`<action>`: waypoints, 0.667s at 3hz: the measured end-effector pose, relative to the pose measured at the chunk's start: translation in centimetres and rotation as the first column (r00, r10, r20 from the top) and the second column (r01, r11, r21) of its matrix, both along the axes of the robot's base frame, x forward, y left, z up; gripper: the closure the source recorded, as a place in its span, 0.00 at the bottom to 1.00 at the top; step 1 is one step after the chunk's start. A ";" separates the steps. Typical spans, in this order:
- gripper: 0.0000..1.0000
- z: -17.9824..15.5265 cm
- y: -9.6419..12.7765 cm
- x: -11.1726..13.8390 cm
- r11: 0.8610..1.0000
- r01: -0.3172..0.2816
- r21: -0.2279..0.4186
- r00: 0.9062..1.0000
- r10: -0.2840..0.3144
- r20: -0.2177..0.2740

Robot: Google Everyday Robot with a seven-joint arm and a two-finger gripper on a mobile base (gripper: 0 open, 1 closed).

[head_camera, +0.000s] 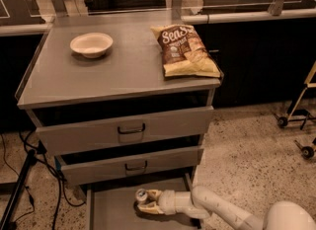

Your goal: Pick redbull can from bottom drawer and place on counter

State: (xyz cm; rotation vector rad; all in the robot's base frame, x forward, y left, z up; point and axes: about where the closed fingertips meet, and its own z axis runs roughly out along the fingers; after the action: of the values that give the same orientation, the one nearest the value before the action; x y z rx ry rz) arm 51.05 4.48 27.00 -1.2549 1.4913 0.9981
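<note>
Counter (123, 76): grey top across the upper middle of the frame. Bottom drawer (111, 209) pulled out at lower centre, below two upper drawers (131, 131). Arm (217, 208) enters from the lower right and reaches left over the drawer floor. Chip bag (187, 51) lies flat at the counter's right edge. Bowl (91, 44) at the counter's upper left, well apart from the bag. Gripper (145, 202) inside the bottom drawer, jaws clenched on the can (141, 194), its round top showing between the fingers
</note>
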 end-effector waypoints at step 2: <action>1.00 4.4 -0.1 -0.9 1.000 -0.003 0.021 1.000 0.003 0.031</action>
State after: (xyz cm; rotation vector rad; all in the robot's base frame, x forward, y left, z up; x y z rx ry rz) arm 50.16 4.36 31.38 -1.2529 1.4519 0.9893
